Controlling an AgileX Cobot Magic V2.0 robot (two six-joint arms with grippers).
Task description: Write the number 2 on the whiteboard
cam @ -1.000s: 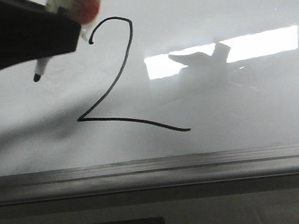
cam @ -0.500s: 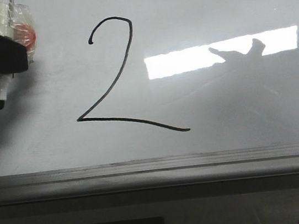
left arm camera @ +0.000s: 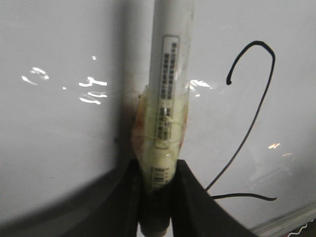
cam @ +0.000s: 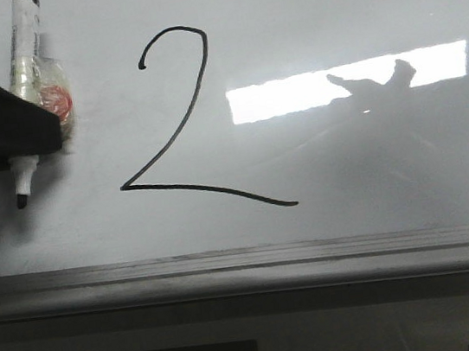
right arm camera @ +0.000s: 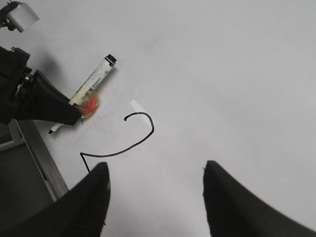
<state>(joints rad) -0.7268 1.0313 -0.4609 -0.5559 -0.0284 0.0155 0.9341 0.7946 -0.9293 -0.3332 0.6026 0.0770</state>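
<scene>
The number 2 [cam: 177,127] is drawn in thin black line on the whiteboard [cam: 324,6]. It also shows in the left wrist view [left arm camera: 254,118] and the right wrist view [right arm camera: 143,140]. My left gripper [cam: 1,130] is shut on a white marker [cam: 25,56] wrapped in tape with a red patch. It holds the marker left of the digit, black tip [cam: 21,201] pointing down. The left wrist view shows the fingers clamped on the marker barrel [left arm camera: 170,89]. My right gripper [right arm camera: 155,170] is open and empty above the board, near the digit's base.
The board's grey metal frame [cam: 247,261] runs along the near edge and shows in the right wrist view [right arm camera: 42,158]. A bright rectangular light reflection [cam: 293,93] with an arm's shadow lies right of the digit.
My left gripper has carried the marker from the digit's top hook to the left and then downward. The marker now stands more upright. The drawn 2 is unchanged.
</scene>
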